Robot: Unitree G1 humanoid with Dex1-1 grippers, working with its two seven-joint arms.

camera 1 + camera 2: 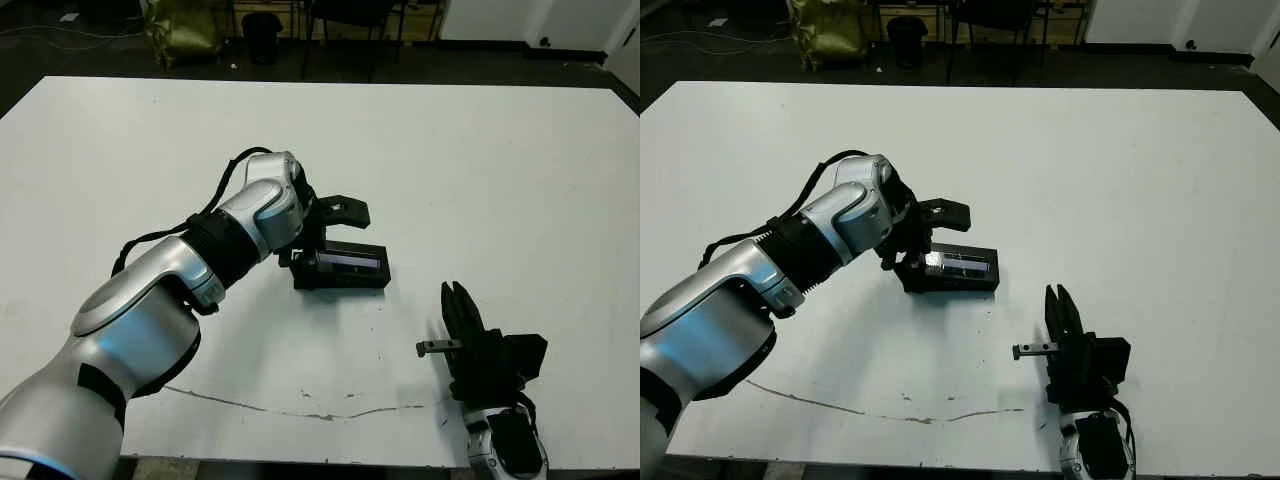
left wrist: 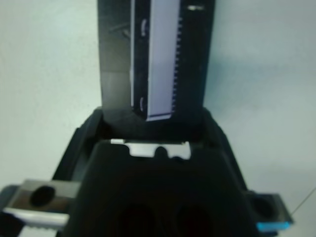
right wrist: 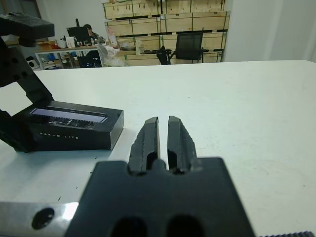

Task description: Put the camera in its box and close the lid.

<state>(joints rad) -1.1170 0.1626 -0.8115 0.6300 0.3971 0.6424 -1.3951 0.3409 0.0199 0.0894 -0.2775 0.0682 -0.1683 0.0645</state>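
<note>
The left gripper (image 1: 322, 238) straddled one end of the box (image 1: 950, 271), its fingers spread wide. The lid (image 1: 349, 261), pale strip up, sat on the box mid-table (image 1: 480, 170). The right gripper (image 1: 461, 306) hung nearby, its 2 fingers almost together, empty.

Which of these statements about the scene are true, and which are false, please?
1. The flat black lid with the pale grey strip sits on the small black rectangular box. True.
2. The right pincer holds the box. False: it is empty and lies apart from the box, nearer the white table's front edge.
3. The left pincer is at one end of the box. True.
4. A slim black bar-shaped camera lies loose on the table. False: no camera shows on the table.
5. The right pincer is wide open. False: it is shut.
</note>
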